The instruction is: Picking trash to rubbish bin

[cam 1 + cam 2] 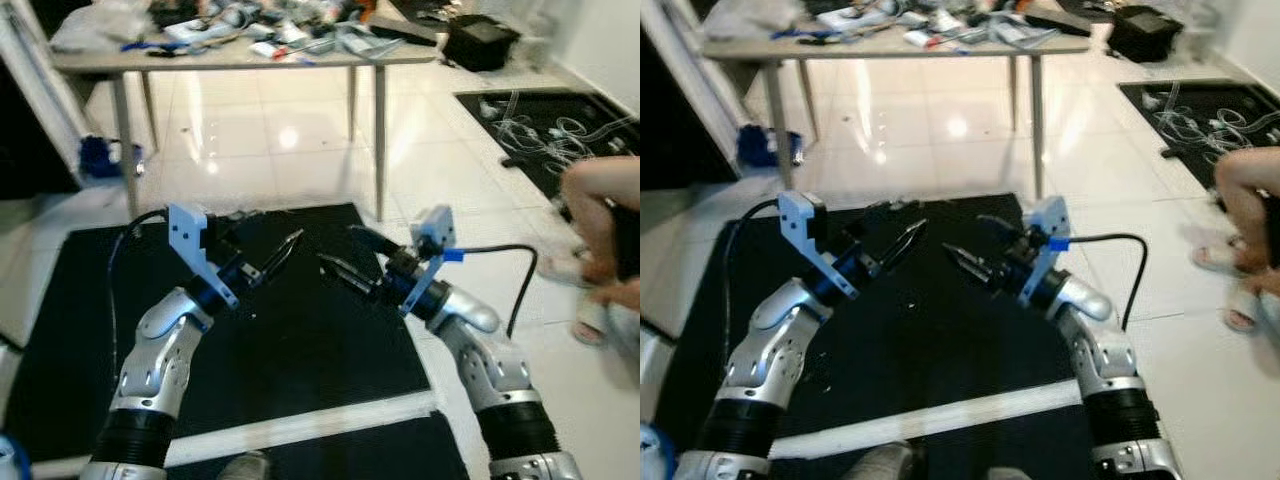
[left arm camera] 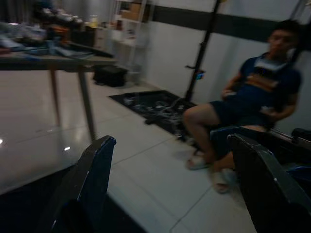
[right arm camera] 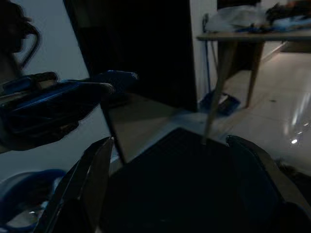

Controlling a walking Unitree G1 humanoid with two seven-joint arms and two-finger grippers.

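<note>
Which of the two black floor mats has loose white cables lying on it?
The far mat at the robot's right, beside the seated person; the mat beneath the grippers has none.

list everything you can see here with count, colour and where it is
table: one, pale top and legs, ahead of the robot, covered in mixed clutter
mat: one, black, on the white tile floor under both hands
white stripe: one, across the mat's near edge
second mat: one, black, far right, strewn with pale cables
black case: one, on the floor right of the table
blue object: one, by the table's left leg, too blurred to identify
person: one, seated at the right edge
left hand: silver arm, black fingers open, above the mat
right hand: silver arm, black fingers open, above the mat
</note>
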